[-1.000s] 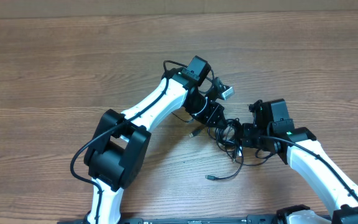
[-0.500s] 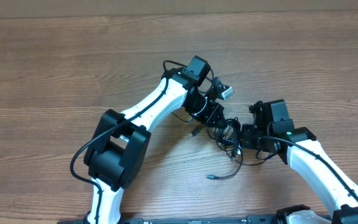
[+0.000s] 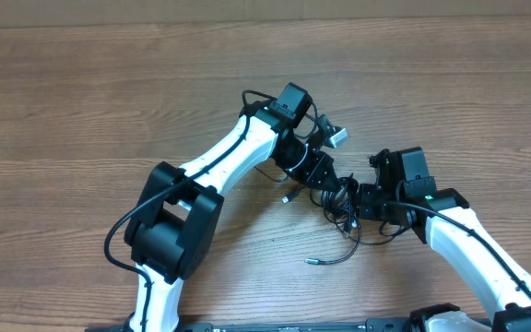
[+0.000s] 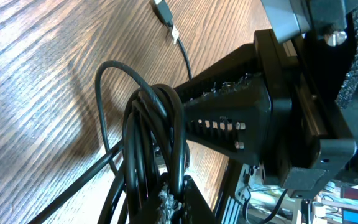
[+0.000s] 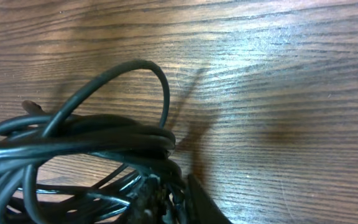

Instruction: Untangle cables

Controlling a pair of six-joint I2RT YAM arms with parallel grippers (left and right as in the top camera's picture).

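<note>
Left tool (image 3: pixel 328 179) shut tight on cables (image 3: pixel 341 196), right tool (image 3: pixel 360 201) pinching same tangled bundle

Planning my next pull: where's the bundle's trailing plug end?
Overhead, slightly right of centre: the trailing plug end lies on the table, just toward the robot's base from the cable bundle.

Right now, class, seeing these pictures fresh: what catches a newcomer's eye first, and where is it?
First, the tangle of black cables just right of the middle of the wooden table. It is pinched from both sides: the left gripper comes at it from the upper left and the right gripper from the right. One loose plug end trails out of the tangle toward the near edge.
</note>
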